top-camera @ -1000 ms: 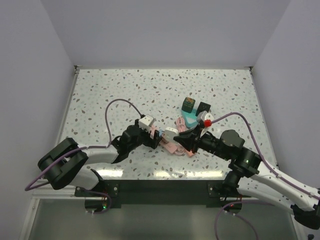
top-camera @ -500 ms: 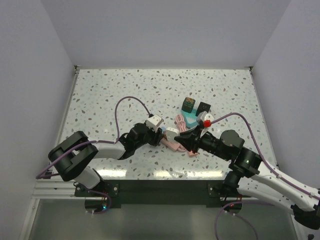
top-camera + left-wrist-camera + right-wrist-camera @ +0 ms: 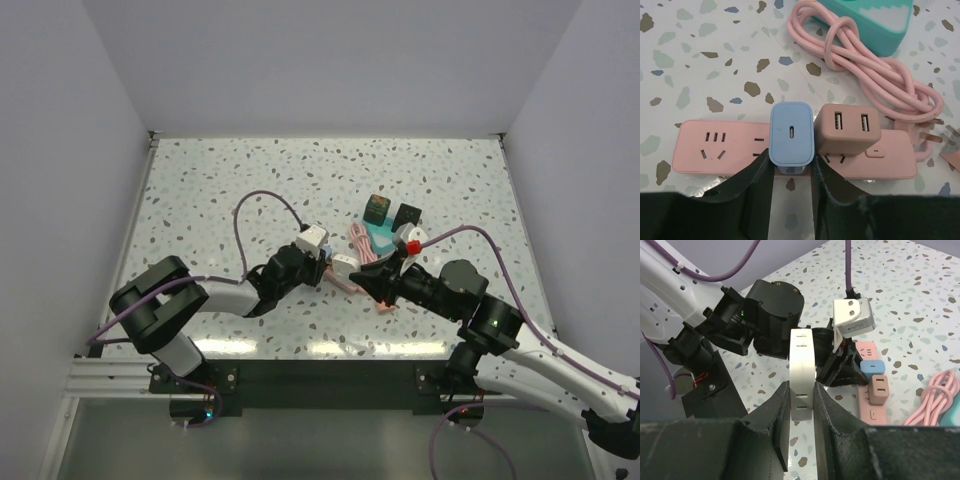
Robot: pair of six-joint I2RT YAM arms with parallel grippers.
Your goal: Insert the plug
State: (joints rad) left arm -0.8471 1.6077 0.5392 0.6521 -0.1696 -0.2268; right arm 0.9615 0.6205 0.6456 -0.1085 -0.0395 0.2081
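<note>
The off-white plug [image 3: 801, 375] stands on edge between my right gripper's [image 3: 802, 405] fingers, which are shut on it well above the table; in the top view the plug [image 3: 344, 266] hangs over the pink power strip [image 3: 372, 297]. The strip [image 3: 715, 150] lies flat with a blue charger [image 3: 791, 132] and a tan USB charger [image 3: 849, 128] seated in it. My left gripper [image 3: 791, 172] flanks the blue charger's base, both fingers touching its sides. Free sockets show on the strip's left part.
A coiled pink cable [image 3: 875, 75] lies beyond the strip, with a teal box [image 3: 875, 20] behind it. Two dark cubes [image 3: 377, 208] stand by the teal box. The left arm's wrist [image 3: 765, 305] is close to the left of the plug.
My left arm has swung right to the power strip and its jaws have narrowed from wide open onto the blue charger. The right gripper has kept the plug where it was.
</note>
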